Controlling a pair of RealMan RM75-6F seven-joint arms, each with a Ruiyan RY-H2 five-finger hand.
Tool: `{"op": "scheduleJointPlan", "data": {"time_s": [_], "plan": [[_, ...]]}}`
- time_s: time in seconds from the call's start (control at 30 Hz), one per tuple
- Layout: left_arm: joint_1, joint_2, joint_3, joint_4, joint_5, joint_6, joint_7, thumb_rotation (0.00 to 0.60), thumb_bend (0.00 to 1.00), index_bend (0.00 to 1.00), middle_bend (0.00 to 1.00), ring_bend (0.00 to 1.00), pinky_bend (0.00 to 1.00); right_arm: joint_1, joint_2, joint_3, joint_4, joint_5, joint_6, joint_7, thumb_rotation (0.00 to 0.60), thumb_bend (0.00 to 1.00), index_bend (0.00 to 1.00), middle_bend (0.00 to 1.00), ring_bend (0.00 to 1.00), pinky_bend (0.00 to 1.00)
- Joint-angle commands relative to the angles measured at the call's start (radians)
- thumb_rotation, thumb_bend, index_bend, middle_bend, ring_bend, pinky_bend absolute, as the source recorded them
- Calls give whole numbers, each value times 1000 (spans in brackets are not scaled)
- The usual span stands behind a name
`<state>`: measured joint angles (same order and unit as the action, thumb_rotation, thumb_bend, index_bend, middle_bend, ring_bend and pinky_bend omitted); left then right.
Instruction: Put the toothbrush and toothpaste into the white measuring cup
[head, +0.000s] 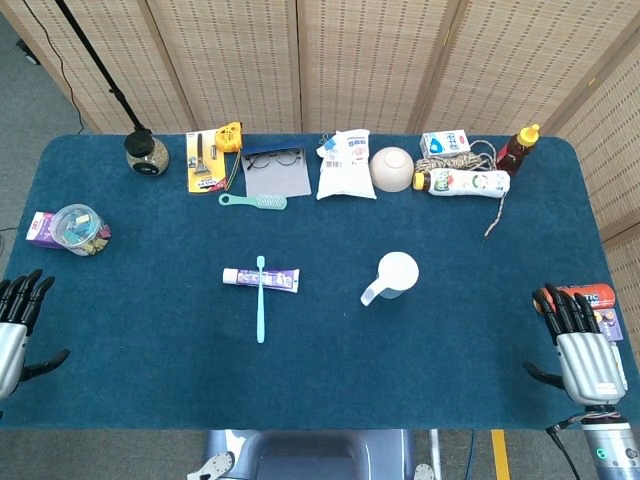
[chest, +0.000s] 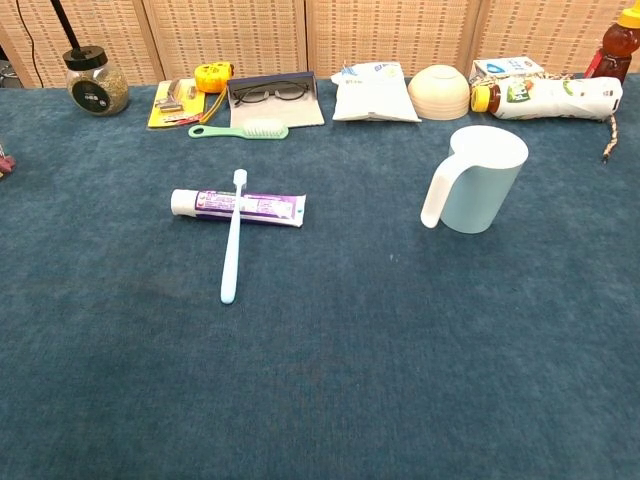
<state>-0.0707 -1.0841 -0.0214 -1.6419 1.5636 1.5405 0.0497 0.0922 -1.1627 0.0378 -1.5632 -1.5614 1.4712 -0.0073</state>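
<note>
A light blue toothbrush (head: 260, 300) (chest: 232, 237) lies crosswise on top of a toothpaste tube (head: 261, 278) (chest: 238, 205) on the blue table left of centre. To their right the white measuring cup (head: 393, 275) (chest: 475, 179) stands upright, its handle towards the front left. My left hand (head: 15, 330) hovers at the table's front left corner, fingers spread, holding nothing. My right hand (head: 580, 345) hovers at the front right edge, fingers apart and empty. Neither hand shows in the chest view.
Along the back edge lie a jar (head: 146, 152), razor pack (head: 204, 162), glasses (head: 273, 158), green hairbrush (head: 254, 201), white pouch (head: 346, 165), bowl (head: 392, 169), bottles (head: 470, 182) and a honey bottle (head: 517, 149). A clear tub (head: 77, 229) sits far left; an orange can (head: 585, 297) lies beside my right hand.
</note>
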Motion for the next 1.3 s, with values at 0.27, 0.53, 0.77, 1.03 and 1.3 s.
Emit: {"op": "scheduleJointPlan", "data": {"time_s": [0.27, 0.53, 0.77, 1.03, 1.3], "plan": [[6, 21, -3, -4, -7, 5, -42, 600, 33, 0, 0, 0, 0, 143, -31, 5, 103, -92, -135, 280, 600, 0, 0, 0, 0, 0], [2, 32, -1, -2, -12, -13, -69, 600, 33, 0, 0, 0, 0, 365, -96, 67, 238, -41, -407, 521, 600, 0, 0, 0, 0, 0], [-7, 36, -3, -5, -24, -34, -67, 600, 33, 0, 0, 0, 0, 471, -155, 82, 296, -18, -522, 653, 600, 0, 0, 0, 0, 0], [-10, 37, -12, -4, -47, -44, -69, 600, 33, 0, 0, 0, 0, 566, -212, 84, 364, 3, -626, 681, 600, 0, 0, 0, 0, 0], [-13, 42, -12, -6, -51, -52, -77, 600, 33, 0, 0, 0, 0, 600, -257, 84, 392, 25, -632, 670, 600, 0, 0, 0, 0, 0]]}}
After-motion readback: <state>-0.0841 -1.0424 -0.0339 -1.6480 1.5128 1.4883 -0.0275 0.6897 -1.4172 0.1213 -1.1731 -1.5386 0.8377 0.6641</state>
